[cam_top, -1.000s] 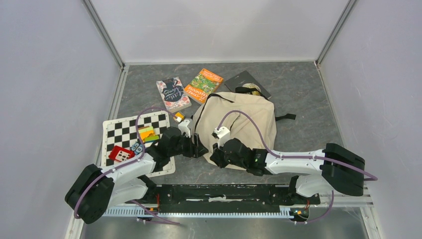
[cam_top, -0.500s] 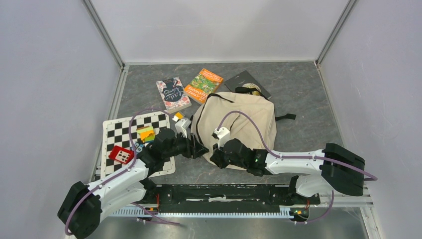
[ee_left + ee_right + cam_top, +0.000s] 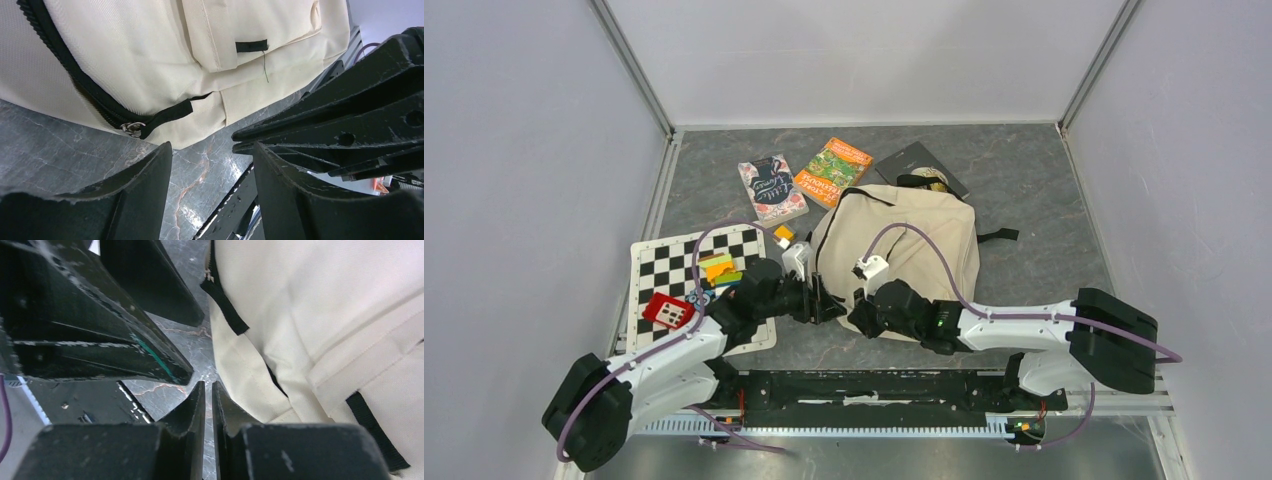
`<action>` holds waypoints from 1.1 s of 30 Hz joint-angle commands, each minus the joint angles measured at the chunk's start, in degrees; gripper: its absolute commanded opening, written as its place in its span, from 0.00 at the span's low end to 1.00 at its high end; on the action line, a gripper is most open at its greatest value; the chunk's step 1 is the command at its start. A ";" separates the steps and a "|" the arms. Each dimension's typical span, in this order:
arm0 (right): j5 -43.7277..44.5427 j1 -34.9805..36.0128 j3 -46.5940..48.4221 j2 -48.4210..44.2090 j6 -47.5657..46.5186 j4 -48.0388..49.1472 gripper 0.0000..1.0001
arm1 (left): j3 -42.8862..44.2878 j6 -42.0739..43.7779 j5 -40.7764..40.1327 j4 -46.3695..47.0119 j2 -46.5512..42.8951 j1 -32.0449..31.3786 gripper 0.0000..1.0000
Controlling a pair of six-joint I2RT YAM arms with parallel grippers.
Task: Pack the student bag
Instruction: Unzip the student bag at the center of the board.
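Observation:
The student bag is a cream backpack lying flat in the middle of the table, also seen as the bag and the bag. Its black zipper ends in a fabric pull tab with a metal ring, the same pull tab showing in the right wrist view. My left gripper is low at the bag's near-left corner. The left gripper is open, just short of the tab, with only table between its fingers. My right gripper is close beside it. The right gripper is shut on nothing, next to the bag's edge.
A checkered mat at the left carries coloured blocks and a red piece. Two books and a dark notebook lie behind the bag. A small yellow-and-white item sits by the bag. A black rail runs along the near edge.
My left arm has shifted and its gripper has risen slightly at the bag's near-left corner, jaws slightly narrower. The right arm has barely moved.

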 commanded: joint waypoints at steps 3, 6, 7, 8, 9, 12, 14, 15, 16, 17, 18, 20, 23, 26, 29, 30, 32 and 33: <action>3.92 -1.45 -1.84 -2.74 -0.14 2.80 0.22 | 3.63 -0.96 -2.31 0.20 -1.57 -0.22 0.67; 2.30 -3.83 -2.85 -4.29 -0.21 3.68 0.29 | 6.37 -0.04 -7.11 -7.15 -3.57 -0.21 0.70; 1.87 -4.47 -3.13 -4.86 -0.24 4.06 0.32 | 7.38 0.39 -8.66 -10.44 -4.25 -0.21 0.73; 1.24 -5.27 -3.50 -5.24 -0.15 4.62 0.35 | 8.41 0.62 -10.41 -13.25 -4.61 -0.21 0.75; -0.11 -5.99 -3.78 -5.50 -0.03 5.72 0.38 | 9.14 0.68 -11.84 -15.31 -5.09 -0.19 0.78; -5.15 -8.64 -3.68 -4.58 -0.24 9.01 0.45 | 11.27 0.28 -16.48 -20.50 -5.00 0.09 0.87; -9.38 -10.22 -3.01 -2.85 -0.47 11.49 0.47 | 12.25 0.37 -17.85 -21.61 -3.90 0.35 0.89; -11.17 -10.91 -2.44 -1.96 -0.70 12.20 0.49 | 12.73 -0.01 -18.73 -21.71 -3.42 0.49 0.90; -13.31 -11.46 -1.76 -0.82 -0.98 12.88 0.51 | 13.02 -0.71 -19.74 -21.79 -2.83 0.59 0.90; -14.74 -12.02 -1.19 0.42 -1.18 13.16 0.52 | 13.13 -1.28 -20.20 -21.07 -2.41 0.80 0.90; -16.37 -12.29 -0.57 1.36 -1.46 13.48 0.54 | 13.08 -1.65 -20.55 -20.26 -2.08 0.92 0.90; -19.23 -12.99 0.37 3.56 -1.89 14.01 0.57 | 12.98 -2.42 -21.82 -18.41 -1.35 1.23 0.89; -23.66 -13.45 1.57 7.11 -1.67 15.25 0.59 | 12.40 -3.80 -22.12 -15.86 0.78 2.64 0.83; -27.59 -13.41 2.28 9.90 -0.98 17.62 0.59 | 11.89 -4.88 -20.30 -12.46 3.02 3.69 0.75; -28.24 -13.47 2.76 11.59 -0.24 19.15 0.57 | 11.81 -5.28 -19.90 -10.26 4.72 4.39 0.70; -28.25 -13.47 3.07 12.05 -0.29 19.16 0.57 | 11.90 -5.34 -19.44 -9.50 5.19 4.68 0.68; -28.17 -13.47 4.02 13.02 -0.55 18.84 0.55 | 12.03 -5.28 -18.80 -8.59 6.32 5.20 0.65; -27.98 -13.50 4.42 13.56 -0.65 18.58 0.54 | 12.16 -5.02 -18.61 -8.51 6.94 5.45 0.63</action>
